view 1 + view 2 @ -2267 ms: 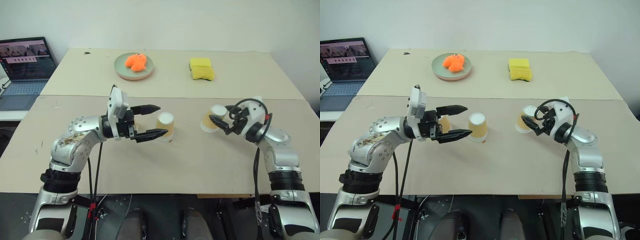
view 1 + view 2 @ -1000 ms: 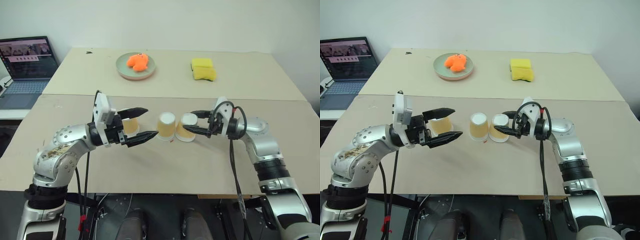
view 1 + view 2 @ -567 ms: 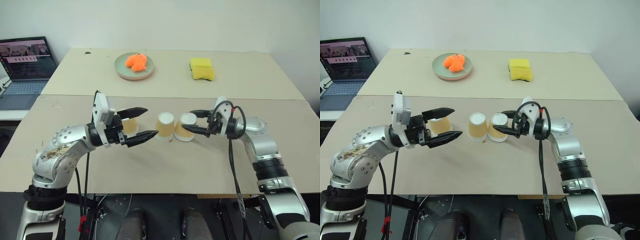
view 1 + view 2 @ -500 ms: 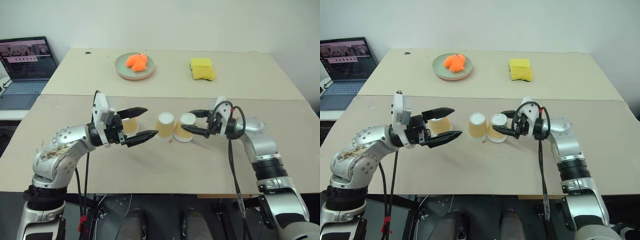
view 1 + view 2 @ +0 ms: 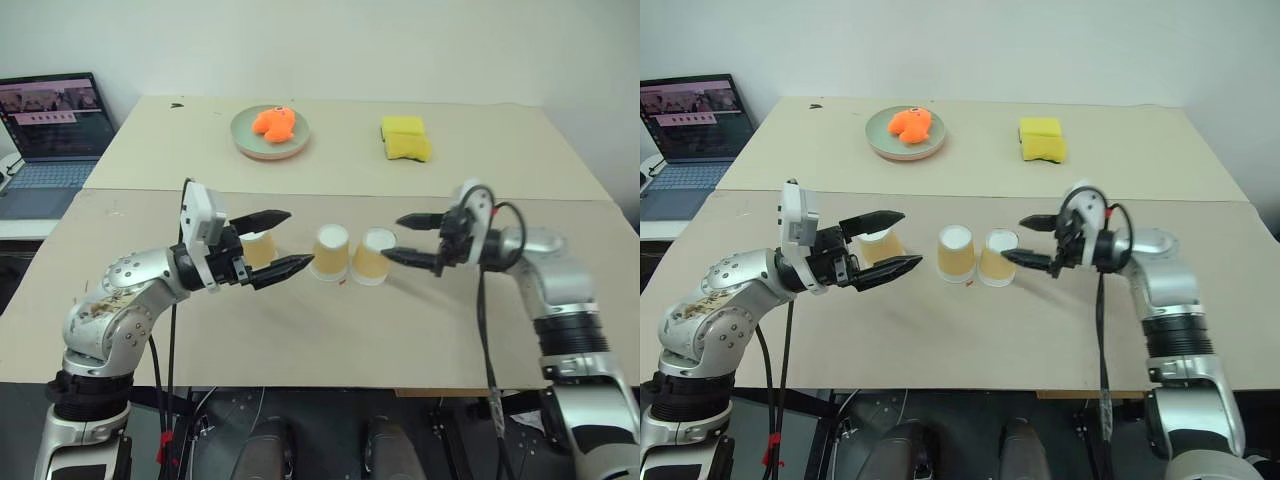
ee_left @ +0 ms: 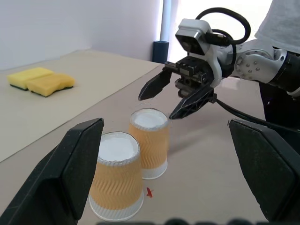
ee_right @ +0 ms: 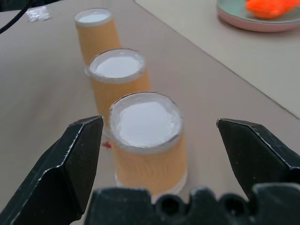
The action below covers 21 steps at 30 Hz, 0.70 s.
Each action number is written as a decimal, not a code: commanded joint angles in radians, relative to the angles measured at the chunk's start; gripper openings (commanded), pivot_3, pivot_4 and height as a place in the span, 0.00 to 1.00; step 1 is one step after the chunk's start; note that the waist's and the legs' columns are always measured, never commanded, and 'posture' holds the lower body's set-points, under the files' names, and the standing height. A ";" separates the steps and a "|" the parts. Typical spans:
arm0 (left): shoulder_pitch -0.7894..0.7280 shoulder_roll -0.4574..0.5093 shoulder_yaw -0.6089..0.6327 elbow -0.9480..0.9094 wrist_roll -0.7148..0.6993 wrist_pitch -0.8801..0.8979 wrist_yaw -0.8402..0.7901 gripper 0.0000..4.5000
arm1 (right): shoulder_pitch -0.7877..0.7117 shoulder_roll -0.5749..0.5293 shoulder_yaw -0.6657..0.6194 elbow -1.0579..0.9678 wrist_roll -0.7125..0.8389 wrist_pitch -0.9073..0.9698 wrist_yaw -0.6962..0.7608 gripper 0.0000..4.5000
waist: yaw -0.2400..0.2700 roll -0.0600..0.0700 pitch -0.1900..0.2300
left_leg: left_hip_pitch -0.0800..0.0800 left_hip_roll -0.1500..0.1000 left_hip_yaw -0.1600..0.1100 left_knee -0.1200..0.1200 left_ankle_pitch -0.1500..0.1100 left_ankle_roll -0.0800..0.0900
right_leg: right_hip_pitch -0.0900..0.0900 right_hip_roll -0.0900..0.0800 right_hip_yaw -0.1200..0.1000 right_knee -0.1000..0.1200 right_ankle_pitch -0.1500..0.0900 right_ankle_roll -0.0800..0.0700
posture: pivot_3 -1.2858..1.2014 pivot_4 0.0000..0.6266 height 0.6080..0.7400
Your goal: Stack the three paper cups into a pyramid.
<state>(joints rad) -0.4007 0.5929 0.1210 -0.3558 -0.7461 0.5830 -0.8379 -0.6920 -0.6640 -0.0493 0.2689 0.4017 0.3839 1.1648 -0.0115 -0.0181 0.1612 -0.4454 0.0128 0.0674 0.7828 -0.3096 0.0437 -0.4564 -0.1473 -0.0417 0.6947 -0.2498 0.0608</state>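
Beige surface [image 5: 320, 330] is carrying three upturned paper cups [image 5: 331, 252] in a row at its middle, both the left pincer [image 5: 268, 243] and right pincer [image 5: 412, 241] gaping empty beside them, light crushable cups probably wanting gentle mid-wall holds.
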 commanded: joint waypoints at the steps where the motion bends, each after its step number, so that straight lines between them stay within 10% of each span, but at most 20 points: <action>1: -0.012 -0.025 0.110 -0.042 -0.084 0.027 0.104 1.00 | -0.051 -0.054 -0.133 -0.066 0.102 0.073 -0.029 1.00 | 0.000 0.000 0.000 | 0.000 0.000 0.000 0.000 0.000 0.000 | 0.000 0.000 0.000 0.000 0.000 0.000 | 0.52 0.24 0.49; 21: 0.294 0.066 0.290 -0.107 -0.063 0.028 0.217 1.00 | 0.262 -0.116 -0.146 -0.589 0.353 0.344 -0.074 1.00 | 0.015 0.000 0.000 | 0.001 0.000 -0.001 0.000 -0.003 0.006 | 0.002 0.000 0.000 -0.001 0.001 -0.001 | 0.52 0.24 0.49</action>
<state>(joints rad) -0.0961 0.6443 0.3988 -0.4646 -0.8211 0.6407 -0.6021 -0.4118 -0.7755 -0.1916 -0.2956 0.7511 0.7489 1.1020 0.0035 -0.0185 0.1613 -0.4439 0.0131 0.0668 0.7826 -0.3131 0.0498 -0.4547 -0.1476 -0.0422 0.6938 -0.2484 0.0593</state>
